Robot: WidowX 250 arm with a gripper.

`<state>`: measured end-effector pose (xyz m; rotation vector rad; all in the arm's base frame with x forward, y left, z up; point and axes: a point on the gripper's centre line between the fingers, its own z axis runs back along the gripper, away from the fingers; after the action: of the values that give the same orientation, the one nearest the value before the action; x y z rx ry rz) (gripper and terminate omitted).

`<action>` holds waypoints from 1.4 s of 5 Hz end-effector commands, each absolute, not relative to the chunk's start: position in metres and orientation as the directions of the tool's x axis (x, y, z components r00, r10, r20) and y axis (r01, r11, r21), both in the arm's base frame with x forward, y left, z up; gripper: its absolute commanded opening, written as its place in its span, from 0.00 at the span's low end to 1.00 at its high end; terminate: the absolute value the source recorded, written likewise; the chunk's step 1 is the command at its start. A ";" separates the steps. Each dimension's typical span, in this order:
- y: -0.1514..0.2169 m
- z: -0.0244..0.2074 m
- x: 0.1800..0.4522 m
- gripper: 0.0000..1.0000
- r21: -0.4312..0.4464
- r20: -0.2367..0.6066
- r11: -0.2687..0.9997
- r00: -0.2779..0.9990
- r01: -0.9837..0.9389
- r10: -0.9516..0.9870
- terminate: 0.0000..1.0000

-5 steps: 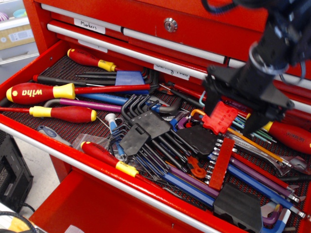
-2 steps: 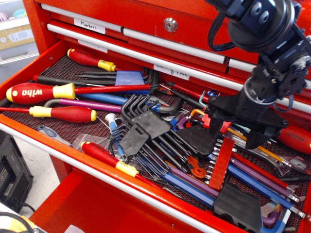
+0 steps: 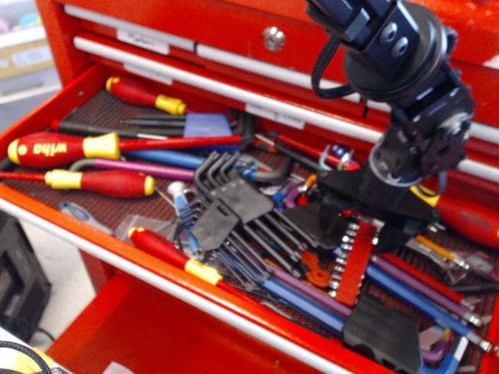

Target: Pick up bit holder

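The bit holder [image 3: 355, 269] is a long, narrow red strip with a row of small silver bits along its left edge. It lies tilted among hex keys at the right of the open drawer. My black gripper [image 3: 365, 227] hangs low over the strip's upper end. Its jaws are spread, with one finger [image 3: 332, 222] to the left of the strip and the other to the right. Nothing is held between them. The strip's top end is partly hidden by the gripper.
Red-and-yellow screwdrivers [image 3: 58, 148] lie at the left of the drawer. Black hex-key holders [image 3: 234, 204] fan out in the centre. A black block [image 3: 382, 331] sits at the front right. The drawer's front rail [image 3: 156, 269] and the closed upper drawers [image 3: 195, 51] bound the space.
The gripper has come down and slightly to the left, from above the short red clip to low over the bit holder's upper end. It now hides the clip. The tools have not moved.
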<state>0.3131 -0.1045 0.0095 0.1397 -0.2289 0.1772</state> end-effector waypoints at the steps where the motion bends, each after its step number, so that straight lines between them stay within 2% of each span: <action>1: -0.102 0.009 0.323 1.00 0.051 0.282 0.985 0.948 -0.165 0.145 0.00; 2: -0.099 0.015 0.329 0.00 0.045 0.271 0.990 0.955 -0.136 0.118 0.00; 3: -0.098 0.033 0.333 0.00 0.037 0.218 0.993 0.970 -0.114 0.103 0.00; 4: -0.100 0.061 0.338 0.00 0.026 0.192 0.994 0.976 -0.108 0.101 0.00; 5: -0.100 0.110 0.353 0.00 0.066 0.100 0.993 0.991 -0.096 0.089 0.00; 6: -0.099 0.144 0.352 0.00 0.130 0.057 0.984 0.992 -0.121 0.115 0.00; 7: -0.088 0.168 0.337 0.00 0.230 0.120 0.965 0.987 -0.128 0.102 0.00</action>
<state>0.3311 -0.0844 0.1448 0.2829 -0.0424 0.1011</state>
